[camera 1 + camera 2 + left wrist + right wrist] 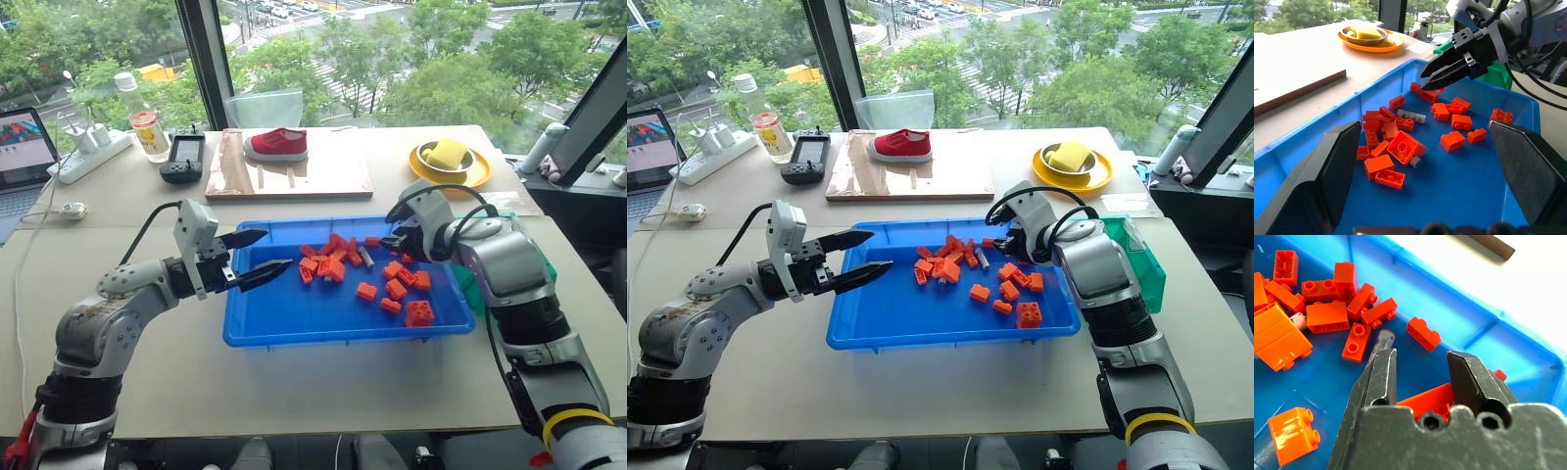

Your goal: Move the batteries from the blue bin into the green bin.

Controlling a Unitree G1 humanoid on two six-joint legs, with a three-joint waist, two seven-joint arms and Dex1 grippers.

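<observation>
The blue bin (pixel 294 338) lies mid-table and holds several red-orange blocks (pixel 328 262). One slim grey battery (pixel 365 257) lies among them, also seen in the wrist views (pixel 1411 116) (pixel 1382 340). A second battery (pixel 1415 161) pokes out from under blocks. My right gripper (pixel 397 242) hangs over the bin's far right part, tilted down, open with nothing between its fingers (pixel 1381 377); the battery lies just past its tips. Over the bin's left side my left gripper (pixel 269 253) is held level and wide open, empty. The green bin (pixel 1141 259) stands right of the blue bin, behind my right arm.
Behind the blue bin lies a wooden board (pixel 294 171) with a red shoe (pixel 277 144). A yellow plate (pixel 451 166) sits at the back right. A bottle (pixel 147 122), a controller (pixel 183 157), a power strip (pixel 88 152) and a laptop (pixel 22 147) stand at the back left.
</observation>
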